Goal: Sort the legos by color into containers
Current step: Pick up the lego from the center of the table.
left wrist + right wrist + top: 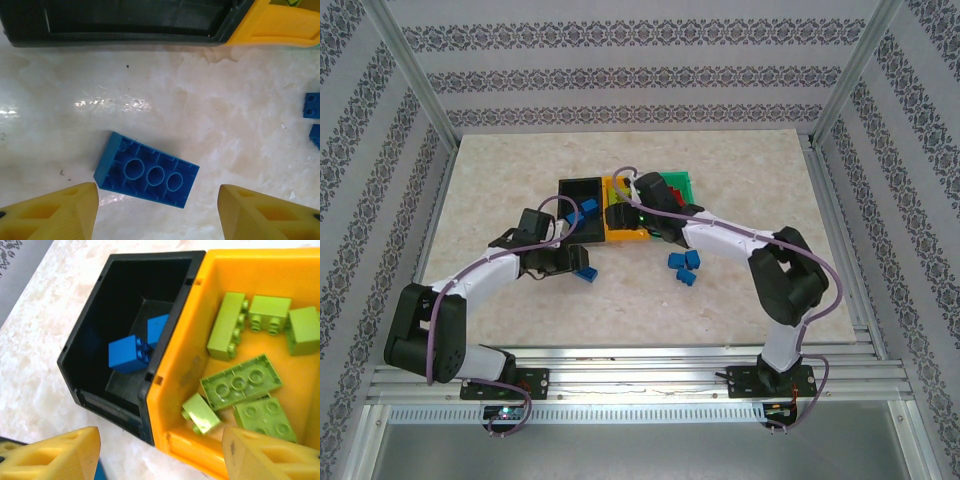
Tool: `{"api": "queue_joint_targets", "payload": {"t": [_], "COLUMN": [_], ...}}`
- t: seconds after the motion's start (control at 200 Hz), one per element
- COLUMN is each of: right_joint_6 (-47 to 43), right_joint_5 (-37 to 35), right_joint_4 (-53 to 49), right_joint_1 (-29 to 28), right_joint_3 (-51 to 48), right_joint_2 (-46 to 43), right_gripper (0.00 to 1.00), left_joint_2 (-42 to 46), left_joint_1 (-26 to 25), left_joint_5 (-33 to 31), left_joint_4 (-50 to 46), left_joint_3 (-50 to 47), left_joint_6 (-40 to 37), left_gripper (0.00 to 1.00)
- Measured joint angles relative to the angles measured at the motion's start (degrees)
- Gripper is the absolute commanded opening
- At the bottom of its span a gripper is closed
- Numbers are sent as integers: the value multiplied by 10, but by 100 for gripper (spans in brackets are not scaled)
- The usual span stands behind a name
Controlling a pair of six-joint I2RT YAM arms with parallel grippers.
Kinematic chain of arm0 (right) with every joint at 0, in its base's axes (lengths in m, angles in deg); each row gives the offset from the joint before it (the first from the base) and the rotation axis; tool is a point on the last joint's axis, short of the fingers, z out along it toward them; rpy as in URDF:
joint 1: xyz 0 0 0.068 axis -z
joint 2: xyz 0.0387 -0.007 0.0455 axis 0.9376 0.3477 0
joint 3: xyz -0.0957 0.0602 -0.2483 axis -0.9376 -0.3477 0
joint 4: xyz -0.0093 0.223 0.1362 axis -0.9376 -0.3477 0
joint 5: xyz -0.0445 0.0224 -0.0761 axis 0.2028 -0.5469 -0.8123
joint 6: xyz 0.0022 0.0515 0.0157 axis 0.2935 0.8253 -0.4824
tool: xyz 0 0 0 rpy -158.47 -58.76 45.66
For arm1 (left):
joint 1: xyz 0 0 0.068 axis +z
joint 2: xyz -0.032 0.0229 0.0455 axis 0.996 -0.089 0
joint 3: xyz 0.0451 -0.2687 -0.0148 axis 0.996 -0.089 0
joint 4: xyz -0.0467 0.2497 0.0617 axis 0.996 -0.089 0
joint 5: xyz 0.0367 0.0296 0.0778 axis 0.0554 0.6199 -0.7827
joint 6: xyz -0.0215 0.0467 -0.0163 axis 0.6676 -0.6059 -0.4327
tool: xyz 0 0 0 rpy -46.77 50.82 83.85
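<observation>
The left hand hangs low over the surface with its fingers spread wide and nothing pinched. One blue lego lies between them and a little ahead. It rests studs-down with its hollow underside up, and it is skewed, its long sides slanting across the line on which the fingers close.

The step in hand looks like picking up this brick. To do it well, the wrist should turn until the pads face the two long sides squarely. If the hand closed as it stands, it would likely catch corners and spin the brick away. The hand should also move slightly forward so the brick sits centred, then go down until the tips nearly touch the surface before closing.

Straight ahead of the hand is the black bin, with the orange-yellow bin touching it ahead and to the right. More loose blue legos lie well off to the right.

The right hand hovers over the seam between those two bins, its fingers also spread and empty. Below and ahead of it, the black bin holds two blue bricks, and the orange-yellow bin holds lime green bricks. So the lift should be short, high enough to clear the black rim, and timed so the right hand is out of the way.
</observation>
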Motion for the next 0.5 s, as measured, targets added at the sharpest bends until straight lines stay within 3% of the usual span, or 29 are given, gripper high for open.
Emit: {"api": "queue_joint_targets", "payload": {"t": [0.325,0.5], "right_joint_6": [0,2], "right_joint_5": [-46,-51], "right_joint_4": [25,39], "right_joint_1": [-3,-5], "right_joint_3": [-86,-88], "right_joint_2": [-26,-26], "right_gripper": [66,67], "left_joint_2": [-8,-37], "left_joint_1": [-23,-53], "left_joint_5": [-58,-88], "left_joint_4": [-105,-128], "left_joint_3": [48,68], "left_joint_6": [-27,16], "left_gripper": [64,62]}}
